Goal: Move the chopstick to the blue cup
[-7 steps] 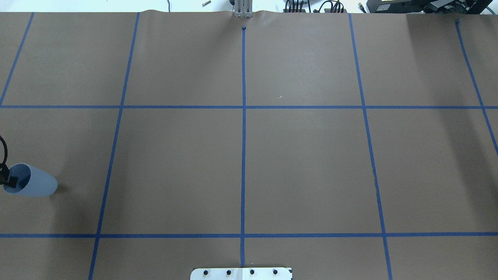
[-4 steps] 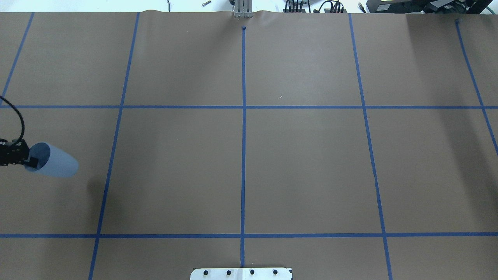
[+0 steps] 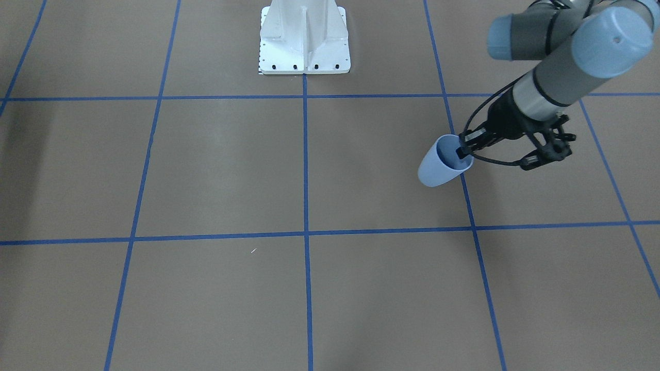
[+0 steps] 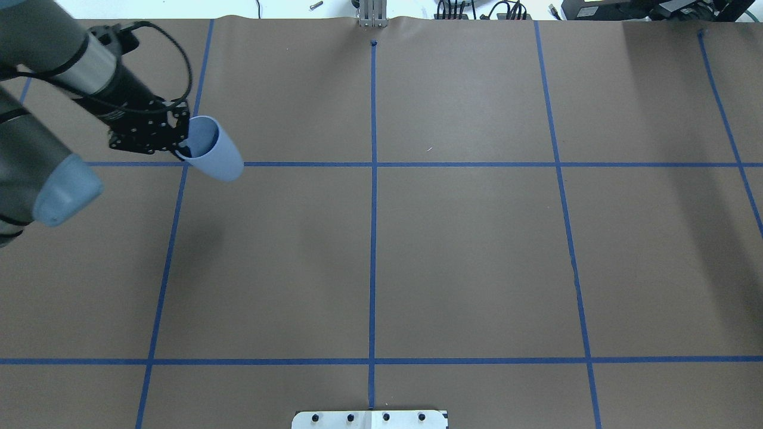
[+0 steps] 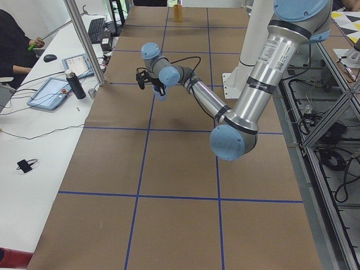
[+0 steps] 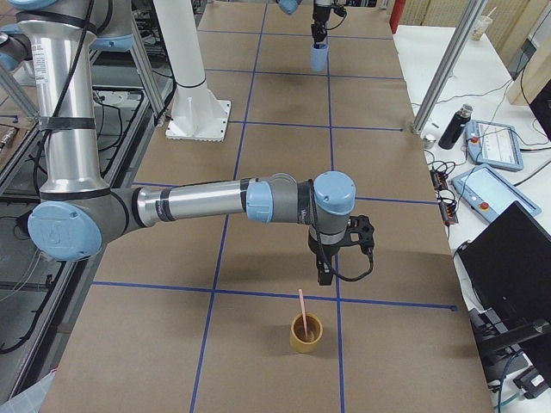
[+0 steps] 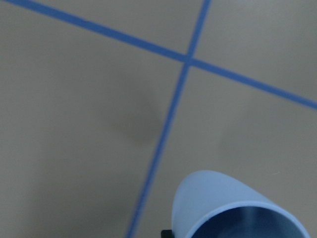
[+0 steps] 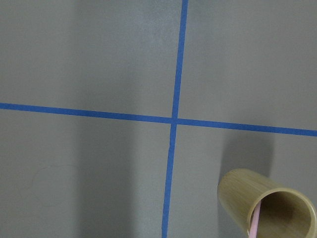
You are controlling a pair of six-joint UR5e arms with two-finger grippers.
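My left gripper [image 4: 182,145] is shut on the rim of the blue cup [image 4: 213,150], one finger inside and one outside. It holds the cup tilted above the table, over a tape crossing. The cup also shows in the front view [image 3: 442,163], with the left gripper [image 3: 460,150] at its rim, and in the left wrist view [image 7: 233,208]. A pale pink chopstick [image 6: 302,310] stands in a tan wooden cup [image 6: 306,334], also seen in the right wrist view [image 8: 267,208]. My right gripper [image 6: 325,274] hangs just above and behind that cup; I cannot tell whether it is open or shut.
Blue tape lines grid the brown table. The white robot base [image 3: 304,41] stands at the near middle edge. A metal post [image 5: 84,39], a dark bottle [image 5: 77,84] and tablets stand on the white desk beyond the far edge.
My left arm has carried the blue cup from the table's left edge farther out and toward the middle, to the first tape crossing.
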